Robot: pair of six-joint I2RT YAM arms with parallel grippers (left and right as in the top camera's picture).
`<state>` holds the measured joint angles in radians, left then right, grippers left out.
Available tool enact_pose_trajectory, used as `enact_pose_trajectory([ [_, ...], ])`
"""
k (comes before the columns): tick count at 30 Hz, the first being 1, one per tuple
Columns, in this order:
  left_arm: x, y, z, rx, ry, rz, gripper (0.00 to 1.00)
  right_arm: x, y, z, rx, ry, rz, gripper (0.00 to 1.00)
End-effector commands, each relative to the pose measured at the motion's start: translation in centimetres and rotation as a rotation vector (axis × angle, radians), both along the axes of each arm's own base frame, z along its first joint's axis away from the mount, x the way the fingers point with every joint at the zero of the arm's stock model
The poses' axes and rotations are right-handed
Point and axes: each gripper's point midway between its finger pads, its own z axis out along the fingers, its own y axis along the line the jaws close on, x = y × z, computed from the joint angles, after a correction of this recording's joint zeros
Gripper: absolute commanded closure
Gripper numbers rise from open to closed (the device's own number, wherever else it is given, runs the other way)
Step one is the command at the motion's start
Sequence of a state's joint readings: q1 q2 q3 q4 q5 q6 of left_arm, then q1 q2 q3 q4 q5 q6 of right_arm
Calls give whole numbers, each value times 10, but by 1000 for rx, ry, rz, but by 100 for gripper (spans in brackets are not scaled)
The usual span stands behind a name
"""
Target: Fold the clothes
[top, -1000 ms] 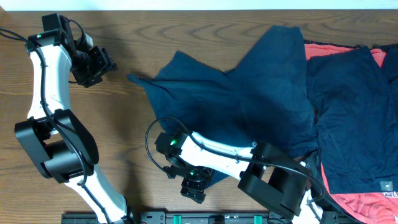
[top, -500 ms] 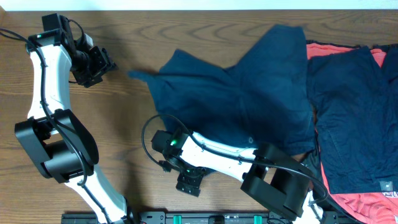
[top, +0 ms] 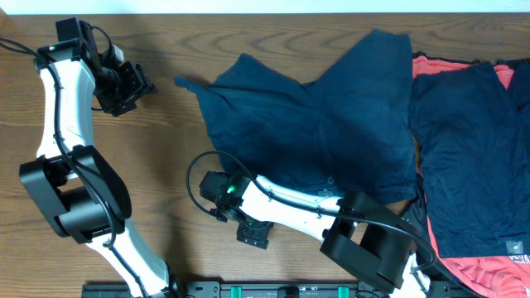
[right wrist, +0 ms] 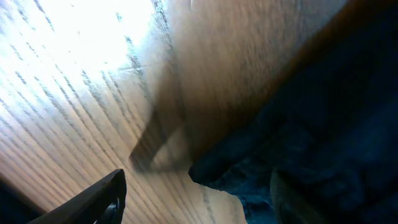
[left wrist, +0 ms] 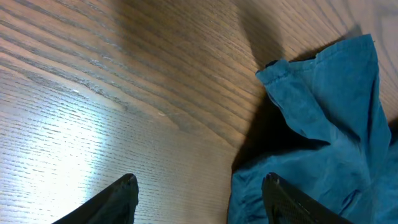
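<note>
you had the right gripper [top: 252, 235], jaws spread, at the near hem of the rumpled navy blue fabric garment [top: 315, 124] stretching far-right; the left gripper [top: 135, 88], also spread, stood farther off

A brown wood-grain table [top: 166, 165], with a black rail [top: 207, 290] showing green patches along its near edge

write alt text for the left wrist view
A crumpled blue fabric garment with a stitched hem lies on the right side of a brown wood-grain table, casting a dark shadow beside it. The left gripper shows at the bottom edge, open, with nothing between its dark tips.
</note>
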<state>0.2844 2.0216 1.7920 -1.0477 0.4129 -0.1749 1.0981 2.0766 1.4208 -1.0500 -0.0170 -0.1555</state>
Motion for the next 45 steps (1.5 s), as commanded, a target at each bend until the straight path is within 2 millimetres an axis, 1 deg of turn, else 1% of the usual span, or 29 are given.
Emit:
enact_pose_trajectory([
  [1,-2,-1,-2,-4,4,-22,34,14,0,1,-9,-46,12,31],
  [5,-2,-1,-2,-4,4,-22,34,16,7,7,7,-54,-1,30],
  [7,-2,-1,-2,-7,3,-22,34,16,12,14,14,-60,6,31],
  [11,0,-4,-1,-22,-10,-26,34,19,32,38,58,-81,54,27],
  [14,0,-4,-1,-22,-10,-26,34,20,41,45,86,-88,62,22],
  [16,0,-4,-1,-22,-10,-26,34,17,42,43,96,-67,65,22],
  [21,0,-4,-1,-21,-11,-29,34,12,41,28,78,-37,65,21],
  [23,0,-4,-1,-20,-12,-33,34,8,40,21,67,-10,63,21],
  [30,-1,-4,-1,-20,-8,-43,34,4,32,-5,-2,28,61,21],
  [35,-1,-4,-1,-20,-8,-43,34,3,30,-6,-11,32,61,27],
  [36,-1,-4,-1,-20,-8,-43,34,3,30,-6,-13,33,61,30],
  [37,-1,-4,-1,-20,-8,-43,34,3,29,-6,-16,34,61,36],
  [39,-1,-4,-1,-20,-8,-43,34,2,28,-6,-20,36,61,56],
  [41,-1,-4,-1,-20,-8,-43,34,2,28,-6,-20,36,61,74],
  [44,-1,-4,-1,-20,-8,-43,34,2,28,-6,-20,36,61,90],
  [45,-1,-4,-1,-20,-8,-43,34,2,28,-6,-21,36,60,98],
])
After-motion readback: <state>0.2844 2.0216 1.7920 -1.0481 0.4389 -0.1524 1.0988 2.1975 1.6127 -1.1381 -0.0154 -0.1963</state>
